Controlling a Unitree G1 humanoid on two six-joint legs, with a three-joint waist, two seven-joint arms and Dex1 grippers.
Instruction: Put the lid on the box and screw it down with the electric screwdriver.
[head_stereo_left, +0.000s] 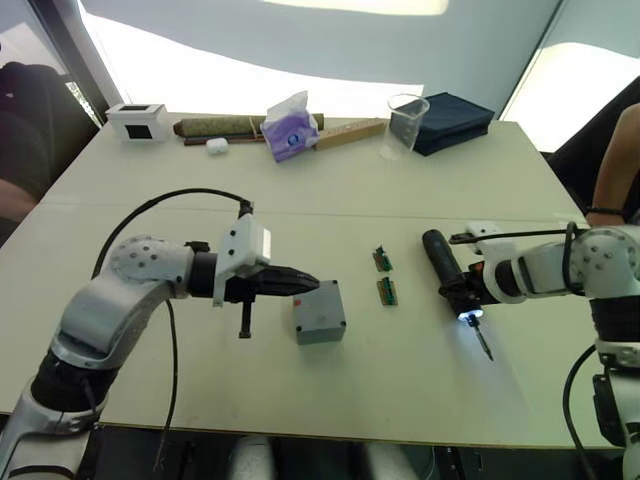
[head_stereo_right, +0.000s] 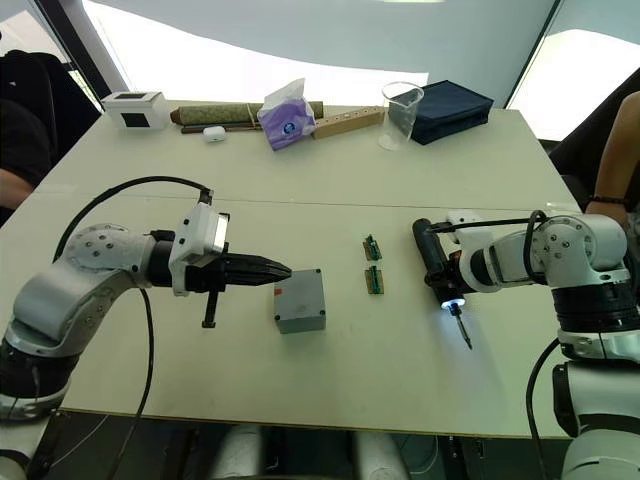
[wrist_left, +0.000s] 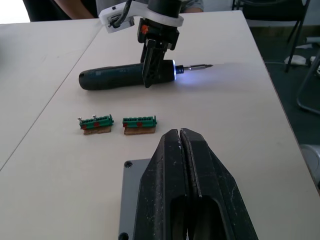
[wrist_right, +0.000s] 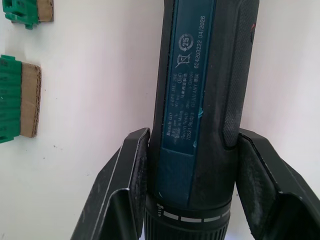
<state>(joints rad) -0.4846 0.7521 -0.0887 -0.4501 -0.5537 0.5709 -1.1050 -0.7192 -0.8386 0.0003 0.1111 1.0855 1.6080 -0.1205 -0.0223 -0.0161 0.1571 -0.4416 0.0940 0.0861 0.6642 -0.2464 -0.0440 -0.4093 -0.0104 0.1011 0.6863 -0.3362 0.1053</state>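
Straddling the electric screwdriver (head_stereo_left: 447, 270) with the right tool (head_stereo_left: 468, 290), while the left tool (head_stereo_left: 300, 284), pressed together, hovers over the lidded box (head_stereo_left: 320, 312); driving screws seems next.

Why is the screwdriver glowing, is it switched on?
Its light is on. The electric screwdriver lies flat on the table, and a blue-white glow shows near its bit, where the right gripper straddles it. Whether the bit spins, cannot tell.

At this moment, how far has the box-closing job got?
The lid looks already seated on the box. The right claw is open around the screwdriver, which lies on the table with its light on. The shut left claw hovers over the lid. Screwing down remains.
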